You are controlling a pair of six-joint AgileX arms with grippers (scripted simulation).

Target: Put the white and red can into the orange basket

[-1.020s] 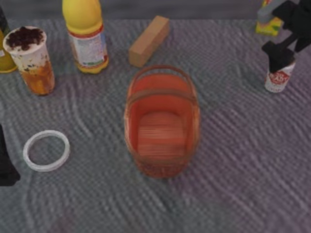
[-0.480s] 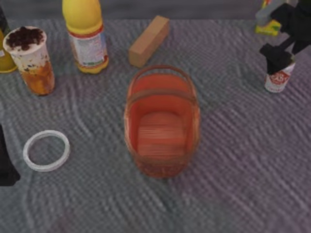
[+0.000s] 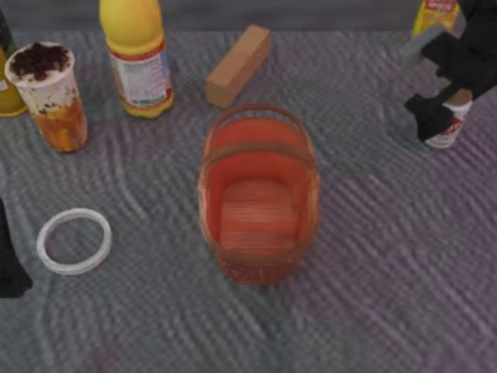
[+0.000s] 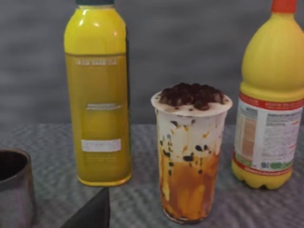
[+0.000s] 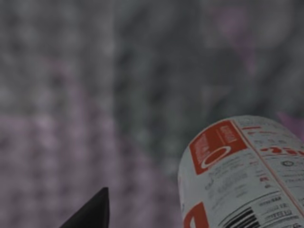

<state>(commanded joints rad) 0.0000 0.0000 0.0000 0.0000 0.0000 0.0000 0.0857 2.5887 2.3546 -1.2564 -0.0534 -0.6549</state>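
- The white and red can point(image 3: 448, 128) sits at the right edge of the top view, upper part, tilted, its label filling the lower right of the right wrist view point(image 5: 247, 175).
- The right gripper point(image 3: 443, 109) has its dark fingers open at the can's upper part.
- The orange basket point(image 3: 258, 148) stands at frame centre, well apart from the can.
- The left arm point(image 3: 9, 264) rests at the left edge; its fingers cannot be made out.

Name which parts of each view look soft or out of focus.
Top view: the orange basket floor is smeared. Left wrist view: cup fairly crisp, backdrop soft. Right wrist view: the white and red can label readable, cloth behind blurred.
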